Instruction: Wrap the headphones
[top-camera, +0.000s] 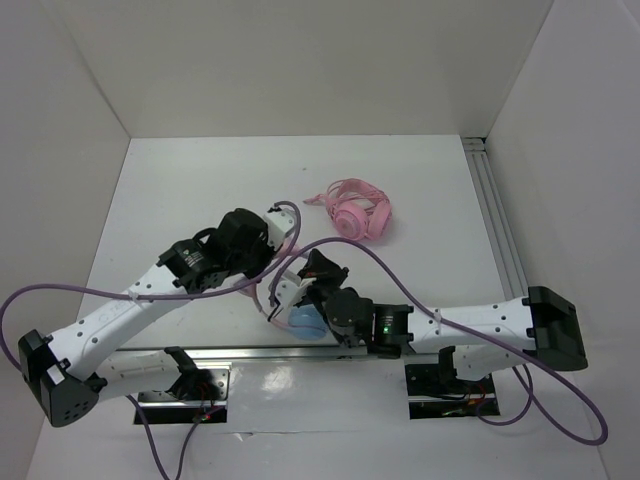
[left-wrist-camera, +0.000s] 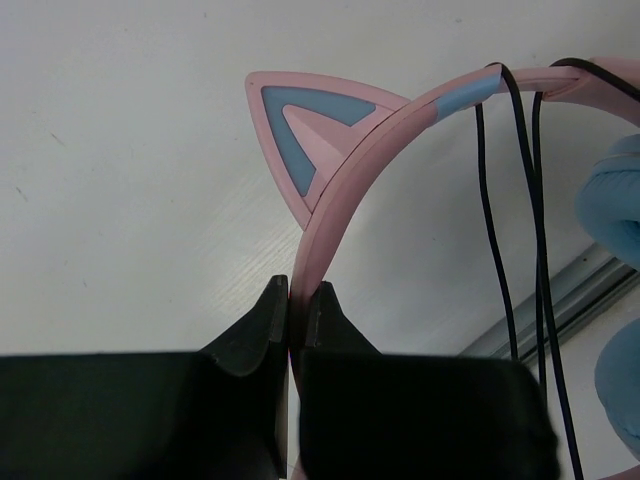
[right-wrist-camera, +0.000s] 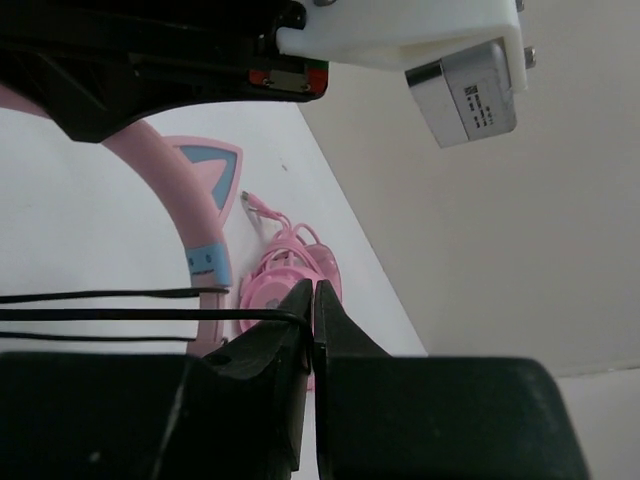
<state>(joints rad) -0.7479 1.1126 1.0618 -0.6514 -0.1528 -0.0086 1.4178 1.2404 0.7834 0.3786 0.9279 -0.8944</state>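
Note:
The headphones have light blue ear cups (top-camera: 303, 321), a thin pink headband (left-wrist-camera: 340, 200) with a pink and blue cat ear (left-wrist-camera: 300, 130), and a thin black cable (left-wrist-camera: 497, 230). They are held up between the two arms near the table's front edge. My left gripper (left-wrist-camera: 302, 292) is shut on the headband just below the cat ear. My right gripper (right-wrist-camera: 313, 296) is shut on the black cable (right-wrist-camera: 150, 315), which runs taut across the headband (right-wrist-camera: 195, 225) in several strands. In the top view both grippers (top-camera: 272, 243) (top-camera: 310, 272) meet over the headphones.
All-pink headphones (top-camera: 355, 213) with a coiled pink cable lie on the table behind the arms; they also show in the right wrist view (right-wrist-camera: 280, 280). A metal rail (top-camera: 495, 215) runs along the table's right side. White walls enclose the table.

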